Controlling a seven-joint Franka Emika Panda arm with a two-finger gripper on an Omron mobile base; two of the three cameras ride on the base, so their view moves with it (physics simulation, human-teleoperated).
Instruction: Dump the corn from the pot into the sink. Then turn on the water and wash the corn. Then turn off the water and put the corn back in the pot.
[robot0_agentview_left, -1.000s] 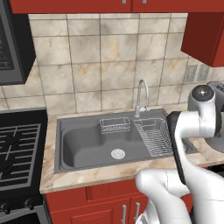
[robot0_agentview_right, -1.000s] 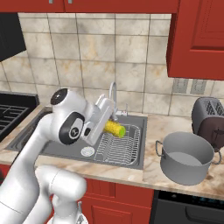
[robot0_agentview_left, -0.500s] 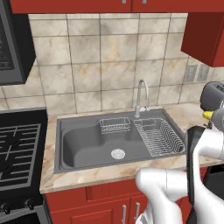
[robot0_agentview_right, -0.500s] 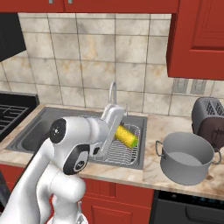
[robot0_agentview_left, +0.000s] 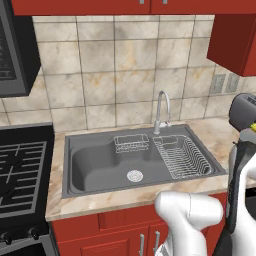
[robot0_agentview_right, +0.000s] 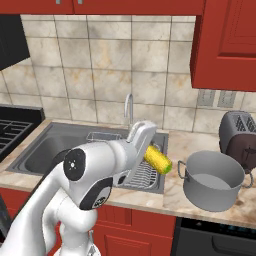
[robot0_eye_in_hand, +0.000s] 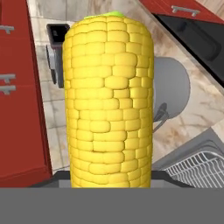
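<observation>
Marble counter (robot0_agentview_right: 172, 187) runs around the dark sink (robot0_agentview_left: 100, 167) (wire rack (robot0_agentview_left: 182, 157) on its right side). Next in size, the grey pot (robot0_agentview_right: 212, 179) stands on the counter, right of the sink. The gripper (robot0_agentview_right: 150, 150) is clamped on the corn (robot0_agentview_right: 158, 159), held in the air between sink edge and pot, just beside the pot's near handle.

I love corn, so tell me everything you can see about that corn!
The corn is a short, bright yellow cob with neat rows of kernels and a pale greenish tip. The tool holds it by one end, in the air between the sink and the pot. It slants down toward the pot and touches nothing else.
</observation>
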